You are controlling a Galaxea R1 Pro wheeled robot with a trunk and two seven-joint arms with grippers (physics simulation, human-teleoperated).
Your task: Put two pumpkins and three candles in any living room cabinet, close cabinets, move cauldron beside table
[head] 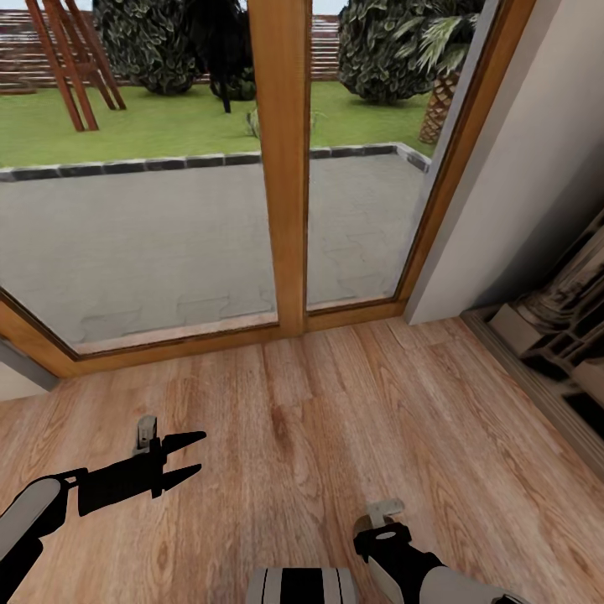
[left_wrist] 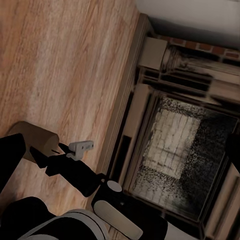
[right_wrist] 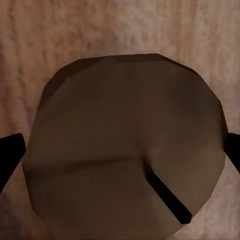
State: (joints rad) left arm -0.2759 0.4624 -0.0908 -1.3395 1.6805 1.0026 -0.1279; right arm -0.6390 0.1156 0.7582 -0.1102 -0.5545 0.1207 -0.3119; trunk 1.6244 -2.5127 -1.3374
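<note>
A beige-tan candle (right_wrist: 125, 145) with a short dark wick sits between the fingertips (right_wrist: 10, 155) of my right gripper (right_wrist: 120, 150), which is shut on it from both sides just above the plank floor. From the left wrist view the same candle (left_wrist: 37, 137) shows as a tan stub at the tip of the right gripper (left_wrist: 45, 152). In the head view my right wrist (head: 386, 537) points down at the floor and partly hides the candle. My left gripper (head: 191, 457) hovers over the floor at the lower left, open and empty. The pumpkins, cabinet, cauldron and table are out of view.
Tall glass garden doors with a wooden frame (head: 281, 168) stand straight ahead, patio and lawn behind them. An ornate fireplace (head: 570, 310) with a brick hearth (left_wrist: 175, 145) lines the right side. Light wood-plank floor (head: 319, 419) spreads between them.
</note>
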